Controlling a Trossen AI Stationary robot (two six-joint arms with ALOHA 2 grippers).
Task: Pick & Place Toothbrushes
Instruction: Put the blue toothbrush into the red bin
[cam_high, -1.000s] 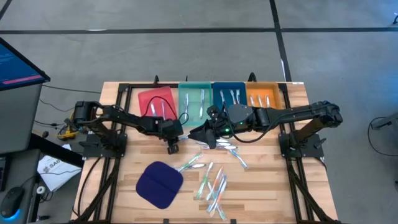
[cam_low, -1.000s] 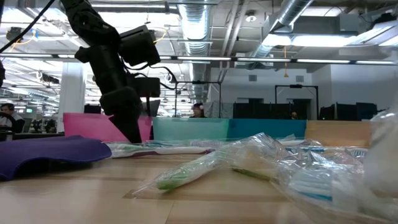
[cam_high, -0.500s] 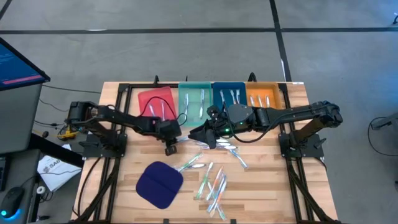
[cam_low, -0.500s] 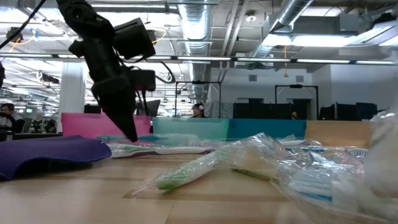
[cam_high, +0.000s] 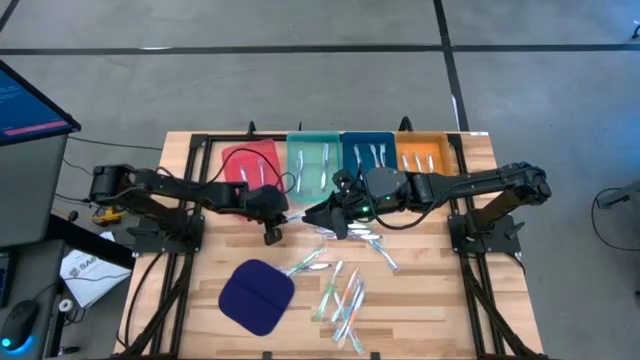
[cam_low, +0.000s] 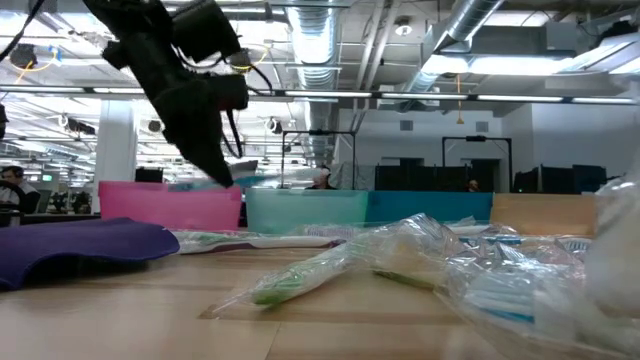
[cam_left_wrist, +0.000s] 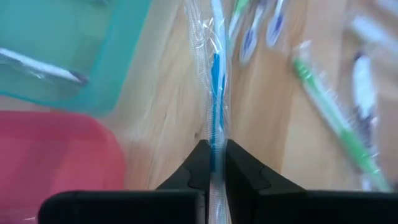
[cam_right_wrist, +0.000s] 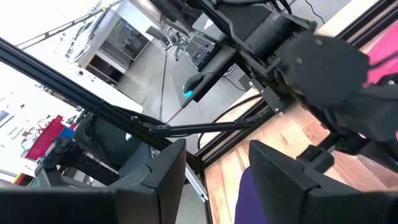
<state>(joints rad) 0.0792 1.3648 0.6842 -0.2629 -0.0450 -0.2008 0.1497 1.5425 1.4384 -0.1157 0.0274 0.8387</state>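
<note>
My left gripper (cam_left_wrist: 212, 157) is shut on a clear-wrapped toothbrush with a blue handle (cam_left_wrist: 214, 68). It hangs above the wood between the red tray (cam_high: 250, 165) and the loose toothbrushes (cam_high: 340, 290), and shows as well in the high view (cam_high: 271, 233) and the low view (cam_low: 222, 176). My right gripper (cam_right_wrist: 214, 180) is open with nothing between its fingers, raised over the table's middle (cam_high: 330, 215). Behind the two stand the teal (cam_high: 313, 160), blue (cam_high: 367, 155) and orange (cam_high: 425, 155) trays, each with a few toothbrushes lying in it. My left gripper pinches the wrapped toothbrush between its two fingers near one end (cam_left_wrist: 215, 138). The fingers slant down from the table's left and lie along it, so the brush sticks out straight ahead of the fingertips. It hangs clear of the table.
A dark blue cloth pad (cam_high: 256, 296) lies at the near left of the table. Black frame rails run along both sides of the table (cam_high: 180, 270). Bare wood shows at the table's near right (cam_high: 430, 300).
My left gripper has risen from the table top with the toothbrush, tipping less steeply and drawing back a little toward the table's left. The brush has come up off the wood to about the height of the tray rims. My right arm has kept still.
</note>
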